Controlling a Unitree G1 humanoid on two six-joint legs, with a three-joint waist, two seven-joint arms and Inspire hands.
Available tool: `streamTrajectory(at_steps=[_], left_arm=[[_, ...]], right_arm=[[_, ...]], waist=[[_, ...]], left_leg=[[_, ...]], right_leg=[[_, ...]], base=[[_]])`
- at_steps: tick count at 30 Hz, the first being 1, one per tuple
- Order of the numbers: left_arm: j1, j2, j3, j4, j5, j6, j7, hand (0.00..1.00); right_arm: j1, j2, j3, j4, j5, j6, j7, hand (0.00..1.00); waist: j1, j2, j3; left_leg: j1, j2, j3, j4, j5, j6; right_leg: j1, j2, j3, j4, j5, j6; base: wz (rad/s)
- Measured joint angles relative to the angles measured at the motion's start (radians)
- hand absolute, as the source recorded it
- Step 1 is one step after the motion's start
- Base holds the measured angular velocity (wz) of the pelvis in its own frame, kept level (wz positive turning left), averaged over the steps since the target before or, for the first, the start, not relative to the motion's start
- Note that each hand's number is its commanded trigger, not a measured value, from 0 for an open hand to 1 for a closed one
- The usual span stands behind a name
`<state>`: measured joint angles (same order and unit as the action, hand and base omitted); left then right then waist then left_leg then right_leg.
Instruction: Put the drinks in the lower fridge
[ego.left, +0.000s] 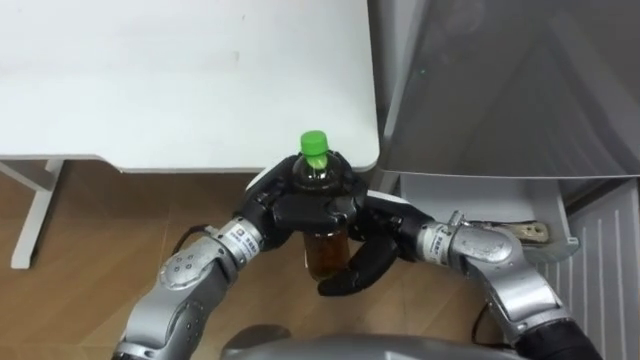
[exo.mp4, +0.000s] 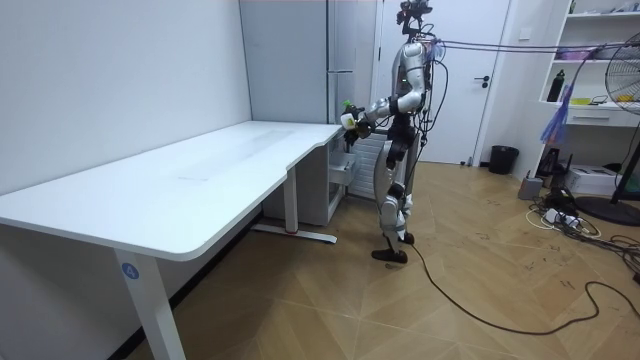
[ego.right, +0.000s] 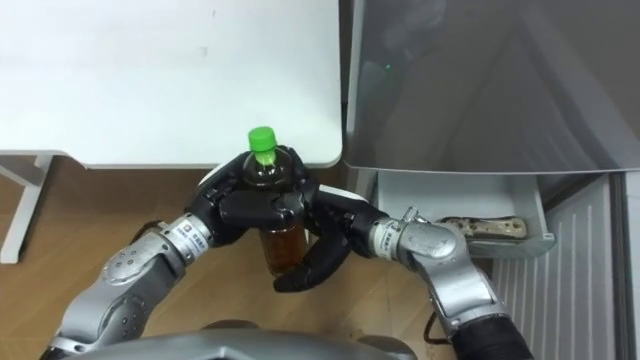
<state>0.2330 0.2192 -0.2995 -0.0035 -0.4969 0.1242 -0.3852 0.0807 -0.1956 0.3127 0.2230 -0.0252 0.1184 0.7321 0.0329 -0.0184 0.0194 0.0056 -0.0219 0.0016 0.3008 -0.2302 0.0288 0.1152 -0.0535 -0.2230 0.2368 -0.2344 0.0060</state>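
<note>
Holding the bottle (ego.left: 324, 250) just left of the open fridge drawer (ego.left: 470, 200), the left hand (ego.left: 290, 207) grips its top and the right hand (ego.left: 368, 255) is open beside its bottom. It may slip and fall if the left hand lets go too soon.

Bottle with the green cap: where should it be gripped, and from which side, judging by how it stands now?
Probably the round body below the shoulder, from the sides. The bottle stands upright with its green cap on top. The left hand wraps its shoulder from the left, and the right hand holds its fingers open at the lower body from the right.
</note>
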Motion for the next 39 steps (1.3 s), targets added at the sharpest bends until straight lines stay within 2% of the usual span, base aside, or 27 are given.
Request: streamTrajectory(at_steps=[5,14,15,16,17,18,19,20,27,39], left_arm=[[0.000,0.003,0.000,0.000,0.000,-0.003,0.000,1.00],[0.000,0.030,-0.022,0.000,0.001,-0.002,0.001,1.00],[0.000,0.030,-0.023,0.000,0.002,-0.002,0.001,1.00],[0.000,0.030,-0.024,0.000,0.002,-0.002,0.001,1.00],[0.000,0.030,-0.024,0.000,0.005,-0.002,0.001,1.00],[0.000,0.030,-0.024,0.000,0.009,-0.002,0.001,1.00],[0.000,0.030,-0.024,0.000,0.010,-0.002,0.001,1.00],[-0.001,0.030,-0.025,0.000,0.015,-0.002,0.001,1.00],[-0.011,0.038,-0.032,0.000,0.043,-0.002,0.003,1.00],[-0.023,0.041,-0.054,0.000,0.043,-0.002,-0.036,1.00]], right_arm=[[0.000,-0.002,0.007,0.002,0.026,0.003,-0.007,0.00],[0.000,-0.022,0.037,0.002,0.033,0.015,-0.010,0.00],[0.000,-0.024,0.039,0.002,0.034,0.015,-0.010,0.06],[0.000,-0.024,0.039,0.002,0.034,0.015,-0.010,0.46],[0.000,-0.024,0.039,0.002,0.034,0.016,-0.010,0.60],[0.000,-0.024,0.039,0.002,0.034,0.018,-0.009,0.80],[0.000,-0.024,0.039,0.002,0.034,0.019,-0.009,0.88],[0.000,-0.024,0.040,0.002,0.034,0.024,-0.009,1.00],[0.001,-0.047,0.073,0.007,0.065,0.031,0.001,1.00],[0.001,-0.056,0.078,0.009,0.072,0.046,-0.011,1.00]], waist=[[-0.001,-0.004,-0.0019],[-0.004,-0.006,-0.0021],[-0.004,-0.006,-0.0021],[-0.004,-0.006,-0.0021],[-0.004,-0.007,-0.0022],[-0.004,-0.007,-0.0022],[-0.004,-0.007,-0.0022],[-0.004,-0.006,-0.0023],[-0.005,-0.006,-0.0021],[-0.004,-0.003,0.0002]], left_leg=[[0.005,0.002,0.011,0.001,0.000,0.000],[0.004,0.005,0.014,0.000,0.000,0.000],[0.004,0.005,0.013,0.000,0.000,0.000],[0.004,0.005,0.013,0.001,0.000,0.000],[0.004,0.005,0.012,0.001,0.000,0.000],[0.004,0.005,0.012,0.001,0.000,0.000],[0.004,0.005,0.012,0.002,0.000,0.000],[0.004,0.005,0.013,0.005,0.000,0.000],[0.005,0.007,0.020,0.006,0.000,0.000],[0.004,0.008,0.021,0.002,0.000,-0.001]], right_leg=[[0.004,0.001,0.000,0.000,0.000,0.000],[0.006,0.003,0.000,0.000,0.001,-0.001],[0.006,0.003,0.000,0.000,0.001,-0.001],[0.006,0.003,0.000,0.000,0.001,-0.001],[0.006,0.003,0.000,0.000,0.001,-0.001],[0.006,0.003,0.000,0.000,0.001,-0.001],[0.006,0.003,0.000,0.000,0.001,-0.001],[0.006,0.003,0.000,0.000,0.001,-0.001],[0.006,0.004,0.000,0.000,0.001,-0.001],[0.006,0.004,0.001,0.001,0.001,-0.001]], base=[[-0.02],[0.00],[0.00],[0.00],[0.00],[0.00],[0.00],[0.00],[0.00],[0.00]])
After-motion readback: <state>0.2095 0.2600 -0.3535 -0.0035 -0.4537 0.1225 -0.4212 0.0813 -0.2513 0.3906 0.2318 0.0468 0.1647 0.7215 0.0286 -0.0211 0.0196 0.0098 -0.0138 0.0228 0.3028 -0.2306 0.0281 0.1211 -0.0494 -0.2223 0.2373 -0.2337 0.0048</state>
